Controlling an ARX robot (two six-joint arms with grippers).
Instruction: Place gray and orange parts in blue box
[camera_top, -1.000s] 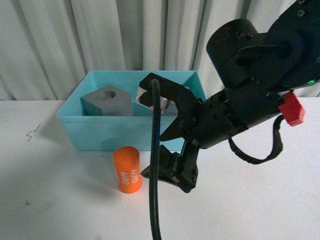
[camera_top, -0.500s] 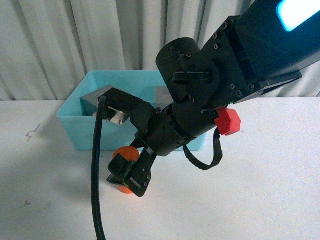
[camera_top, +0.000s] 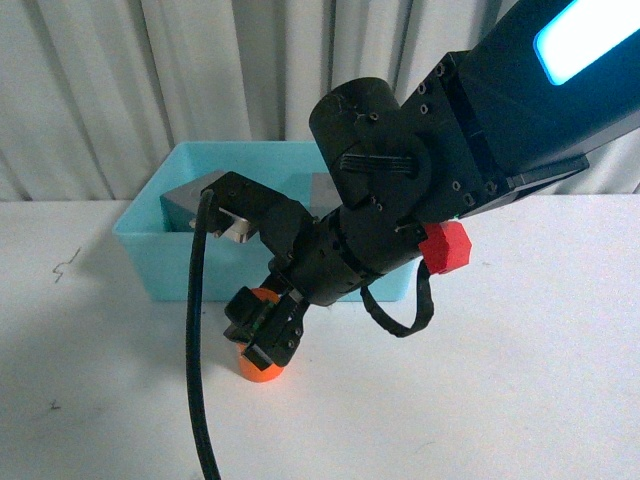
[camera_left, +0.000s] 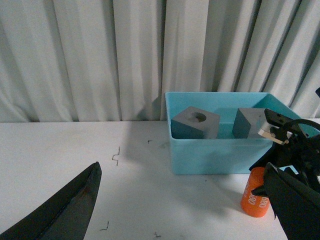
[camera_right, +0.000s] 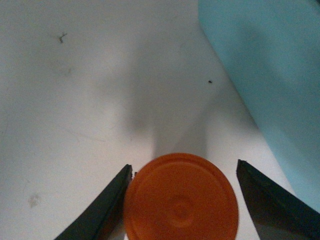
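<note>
- Both gray cubes already sit inside the blue box: the cube with the round hole towards its left end, the other cube beside it.
- The orange cylinder is the one part not yet in. It stands upright on the white table, just in front of the box's front wall.
- The step in hand is picking up this cylinder.
- The right pincer is down over it, closing, with its fingers straddling the round top. One finger looks to be at the cylinder's edge, while the other shows a clear gap.
- The left pincer hangs spread wide and holds nothing, well off to the side.
- Next, I judge, the right pincer needs to clench evenly on the cylinder, lift it clear above the rim, carry it over the box and let go.
- An off-centre squeeze could tip or push the cylinder.
</note>
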